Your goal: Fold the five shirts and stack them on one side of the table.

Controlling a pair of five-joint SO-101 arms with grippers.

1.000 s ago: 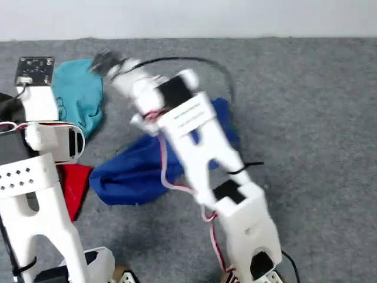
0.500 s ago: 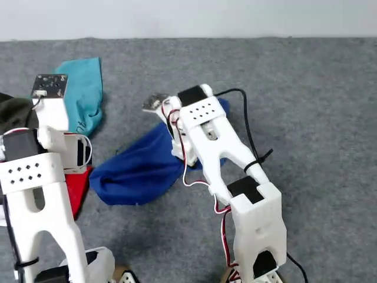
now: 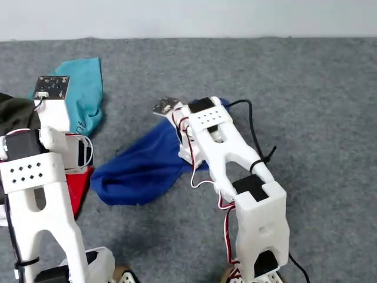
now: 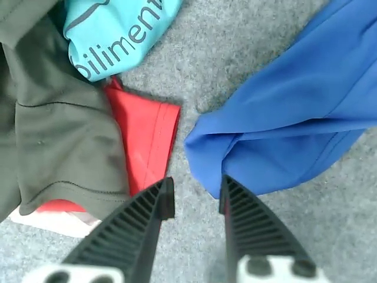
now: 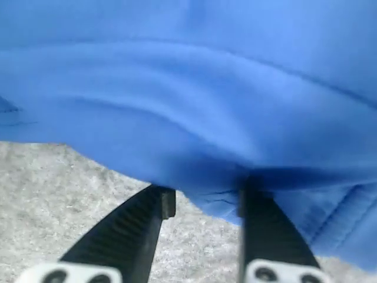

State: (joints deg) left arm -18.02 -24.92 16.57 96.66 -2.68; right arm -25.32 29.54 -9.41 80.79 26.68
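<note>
A blue shirt (image 3: 138,168) lies crumpled in the middle of the grey table. The right arm (image 3: 215,138) bends down over its near-right part. In the right wrist view my right gripper (image 5: 203,203) stands open at the blue shirt's (image 5: 194,88) hem, with fabric between the fingers. My left gripper (image 4: 195,197) hangs open above bare table, between a red shirt (image 4: 147,141) and the blue shirt (image 4: 294,100). A dark olive shirt (image 4: 59,130) overlaps the red one. A teal shirt (image 3: 88,88) lies at the far left.
The left arm (image 3: 41,177) stands over the heap of red (image 3: 76,188) and olive (image 3: 12,112) shirts at the left edge. Something white (image 4: 53,221) peeks from under that heap. A black cable (image 3: 253,135) loops off the right arm. The table's right half is bare carpet.
The right arm has drawn back from the teal shirt and come down onto the blue shirt. The teal shirt lies as it did before. The left arm shifted slightly.
</note>
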